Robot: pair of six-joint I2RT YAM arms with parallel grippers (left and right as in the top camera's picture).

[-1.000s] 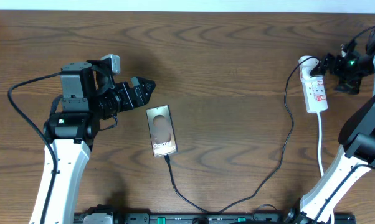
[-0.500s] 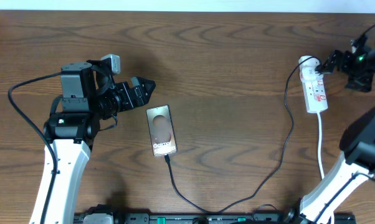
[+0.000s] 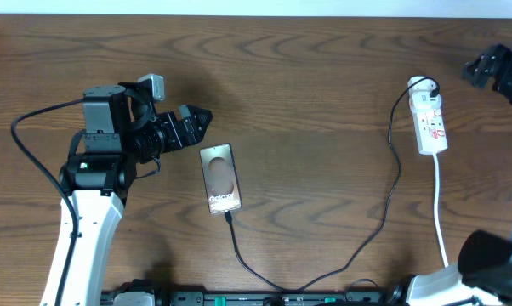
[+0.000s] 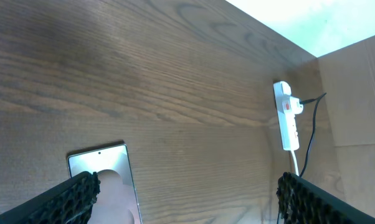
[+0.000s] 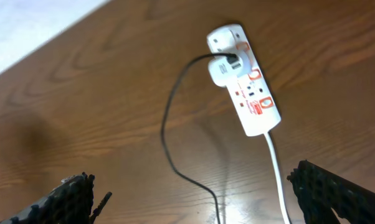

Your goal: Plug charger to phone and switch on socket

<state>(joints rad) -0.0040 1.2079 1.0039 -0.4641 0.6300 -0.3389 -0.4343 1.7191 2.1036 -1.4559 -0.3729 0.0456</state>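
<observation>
The phone (image 3: 219,178) lies flat on the wooden table, its top end also in the left wrist view (image 4: 103,180). The charger cable (image 3: 358,246) runs from the phone's near end, where its tip sits at the port, round to a plug in the white socket strip (image 3: 429,124). The strip also shows in the left wrist view (image 4: 286,115) and the right wrist view (image 5: 246,87). My left gripper (image 3: 196,124) is open and empty, just up and left of the phone. My right gripper (image 3: 486,68) is open and empty, raised up and right of the socket.
The socket's white cord (image 3: 438,204) runs toward the near table edge. Cardboard (image 4: 356,93) stands beyond the table's right side. The cable (image 5: 175,143) curves over bare wood left of the strip.
My right gripper has drawn away from the socket, up and to the right. The left arm, phone and cable have not moved.
</observation>
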